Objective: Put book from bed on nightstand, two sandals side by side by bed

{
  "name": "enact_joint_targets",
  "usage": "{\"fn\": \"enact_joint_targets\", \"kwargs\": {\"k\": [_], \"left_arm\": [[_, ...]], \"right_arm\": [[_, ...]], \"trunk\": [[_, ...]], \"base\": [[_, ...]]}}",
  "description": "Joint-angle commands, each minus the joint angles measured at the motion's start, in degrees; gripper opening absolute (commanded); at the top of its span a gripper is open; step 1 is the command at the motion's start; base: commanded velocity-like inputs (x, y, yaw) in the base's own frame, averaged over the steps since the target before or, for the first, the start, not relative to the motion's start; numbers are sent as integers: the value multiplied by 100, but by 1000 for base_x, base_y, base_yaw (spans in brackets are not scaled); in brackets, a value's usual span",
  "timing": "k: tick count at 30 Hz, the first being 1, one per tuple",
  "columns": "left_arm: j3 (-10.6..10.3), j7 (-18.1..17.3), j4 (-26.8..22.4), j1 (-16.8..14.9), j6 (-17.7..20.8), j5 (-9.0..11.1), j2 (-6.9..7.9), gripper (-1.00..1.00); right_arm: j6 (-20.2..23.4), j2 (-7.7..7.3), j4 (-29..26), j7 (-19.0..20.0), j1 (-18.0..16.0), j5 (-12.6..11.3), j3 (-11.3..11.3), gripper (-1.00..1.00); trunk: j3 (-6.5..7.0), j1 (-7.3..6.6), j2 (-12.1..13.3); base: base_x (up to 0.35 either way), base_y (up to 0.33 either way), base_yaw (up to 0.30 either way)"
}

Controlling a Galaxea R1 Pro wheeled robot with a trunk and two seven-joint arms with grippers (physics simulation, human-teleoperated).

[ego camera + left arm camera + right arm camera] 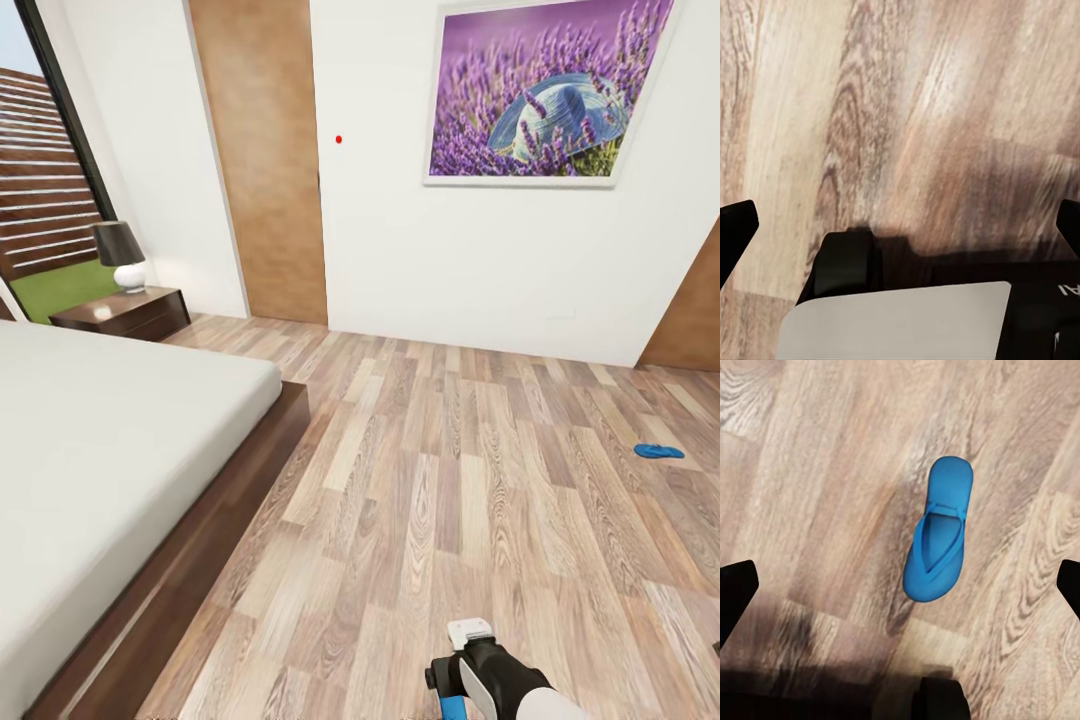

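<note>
Wood-plank flooring [810, 472] is lying under my right gripper [900, 585], whose jaws are standing wide apart and gripping nothing — a blue sandal [937, 529] is resting flat between the fingertips, just beyond them. I'm seeing the left gripper [900, 225] hanging equally wide — empty.

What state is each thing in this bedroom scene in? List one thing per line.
Blue sandal: flat on the wooden floor, strap side up, not gripped.
Bed: mattress top bare where visible.
Nightstand: drawer shut, lamp upright on top.
Left gripper: jaws open, empty.
Right gripper: jaws open, empty, above the sandal.
</note>
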Motion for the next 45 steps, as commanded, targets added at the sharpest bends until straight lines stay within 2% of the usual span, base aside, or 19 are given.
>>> {"fn": "enact_joint_targets", "kwargs": {"k": [1,12,23,45], "left_arm": [[-21,22,-13,0,33,4,-1,100],[-23,23,-13,0,30,1,-1,100],[-24,21,-13,0,29,1,-2,100],[-26,15,-13,0,25,1,-1,100]], "right_arm": [[30,4,-12,5,-1,55,-49,100],[32,-20,-25,26,-4,57,-52,100],[36,-112,-30,35,-47,43,-60,100],[37,-126,-35,38,-71,38,-69,100]], "trunk": [[-13,-1,-2],[-109,-1,-2],[-212,-1,-2],[-419,-1,-2]], "base": [[0,0,0],[0,0,0],[0,0,0],[0,0,0]]}}
